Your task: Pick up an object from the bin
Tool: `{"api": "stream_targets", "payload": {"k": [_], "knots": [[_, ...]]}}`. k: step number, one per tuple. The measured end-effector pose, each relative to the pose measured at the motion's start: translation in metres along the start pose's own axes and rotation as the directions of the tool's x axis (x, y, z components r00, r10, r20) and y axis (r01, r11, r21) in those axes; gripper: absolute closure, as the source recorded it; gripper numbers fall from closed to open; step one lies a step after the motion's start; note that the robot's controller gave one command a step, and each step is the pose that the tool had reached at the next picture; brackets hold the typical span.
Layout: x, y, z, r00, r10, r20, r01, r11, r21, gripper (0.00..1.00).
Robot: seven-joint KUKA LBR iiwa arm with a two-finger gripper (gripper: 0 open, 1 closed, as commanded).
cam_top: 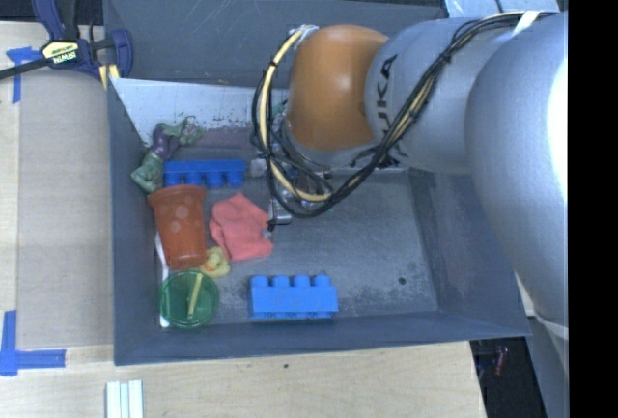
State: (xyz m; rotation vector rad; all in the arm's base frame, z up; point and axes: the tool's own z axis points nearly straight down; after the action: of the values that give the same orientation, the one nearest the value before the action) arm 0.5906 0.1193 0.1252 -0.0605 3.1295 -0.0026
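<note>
Hangs in the grey bin [425, 242] under the orange-capped arm [333, 88], hemmed by a near blue brick [294, 295], a far blue brick [205, 175] and an orange cup [181, 225], with the tool [277, 213], grip impossible to tell, beside the pink lump [238, 228] at centre-left.

Gripper [278, 216] largely hidden beneath orange wrist cover [333, 88] and cables [263, 117]. Arm [483, 97] masks bin [290, 339] floor's back-right corner, itself cut off at right.

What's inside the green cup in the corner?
A thin yellow stick leans inside the green cup. Nothing else shows in it, but the bit of the bottom under the stick is covered.
</note>
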Motion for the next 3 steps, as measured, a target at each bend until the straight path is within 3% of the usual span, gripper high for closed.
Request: {"api": "stream_targets", "payload": {"k": [1,2,3], "knots": [[-0.011,0.017,0.018,0.998,0.064,0.002,-0.064,0.998,0.0,0.0],[0.047,0.078,0.052,0.981,0.192,0.004,-0.192,0.981,-0.003,1.0],[0.047,0.078,0.052,0.981,0.192,0.004,-0.192,0.981,-0.003,1.0]]}}
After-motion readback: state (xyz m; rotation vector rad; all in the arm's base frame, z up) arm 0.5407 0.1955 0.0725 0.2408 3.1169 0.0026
